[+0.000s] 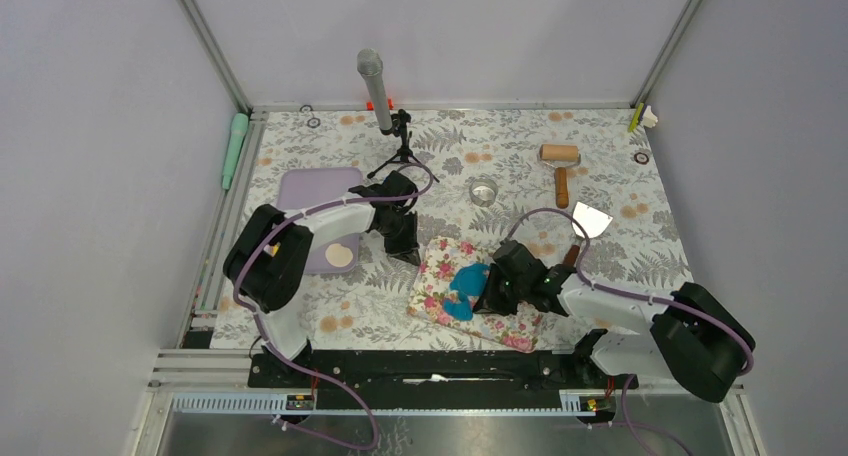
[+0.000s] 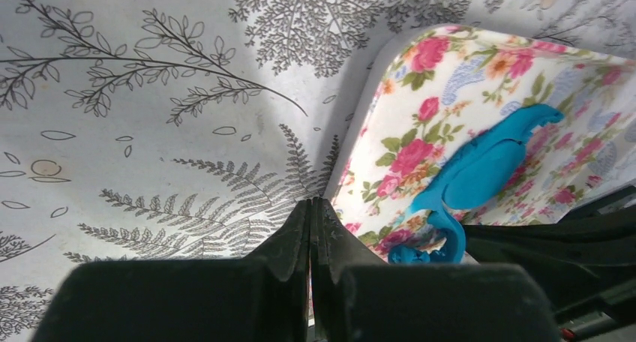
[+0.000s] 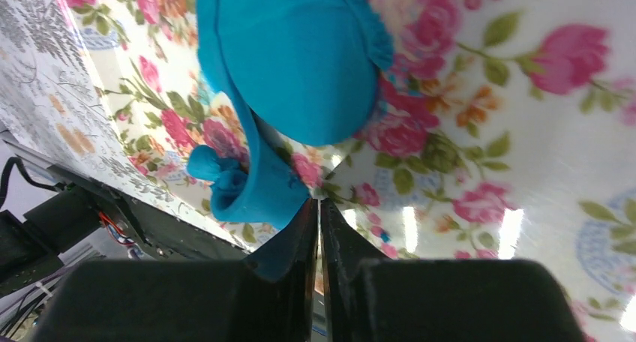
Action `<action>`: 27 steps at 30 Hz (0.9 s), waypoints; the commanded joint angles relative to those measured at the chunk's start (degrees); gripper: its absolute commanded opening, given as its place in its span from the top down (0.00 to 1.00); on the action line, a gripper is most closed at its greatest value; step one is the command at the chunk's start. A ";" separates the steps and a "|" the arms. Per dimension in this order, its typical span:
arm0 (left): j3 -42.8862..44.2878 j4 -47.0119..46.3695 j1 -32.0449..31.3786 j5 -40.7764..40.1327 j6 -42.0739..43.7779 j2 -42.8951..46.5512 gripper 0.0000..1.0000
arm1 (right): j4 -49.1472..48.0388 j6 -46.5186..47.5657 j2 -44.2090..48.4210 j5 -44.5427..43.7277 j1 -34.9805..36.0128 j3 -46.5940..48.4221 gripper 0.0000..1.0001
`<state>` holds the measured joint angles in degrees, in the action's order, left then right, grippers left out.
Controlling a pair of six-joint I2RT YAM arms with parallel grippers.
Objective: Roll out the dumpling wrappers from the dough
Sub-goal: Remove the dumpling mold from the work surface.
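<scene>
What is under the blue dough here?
The pink floral mat, on the fern-print table cover. From above the right hand covers the right edge of the dough, so that part's underside is unseen.

White-and-black arms (image 1: 335, 216), lilac cables (image 1: 545, 211), black left gripper (image 2: 310, 205) and right gripper (image 3: 318, 205)

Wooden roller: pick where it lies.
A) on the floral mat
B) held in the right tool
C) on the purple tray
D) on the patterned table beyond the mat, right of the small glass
D: the wooden roller lies on the table, beyond the floral mat and right of the small glass.
</scene>
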<state>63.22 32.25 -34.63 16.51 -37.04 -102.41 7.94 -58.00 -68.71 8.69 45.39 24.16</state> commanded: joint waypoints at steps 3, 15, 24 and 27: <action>0.04 -1.30 0.11 0.99 1.12 6.01 1.00 | -8.79 1.09 -6.24 1.80 0.49 2.49 0.89; 8.95 11.26 1.26 -4.11 4.31 14.54 0.81 | -15.24 7.79 -21.11 10.21 2.60 23.67 0.90; 7.50 14.87 2.03 -6.90 7.45 18.31 0.80 | -1.85 13.44 -17.45 1.25 1.37 27.30 0.90; 5.54 13.42 1.31 -5.45 7.72 19.02 0.78 | 1.34 13.94 -12.80 -1.48 0.67 24.37 0.89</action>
<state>70.26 46.35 -32.77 11.11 -31.05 -85.52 2.31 -46.72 -87.81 12.62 47.16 51.20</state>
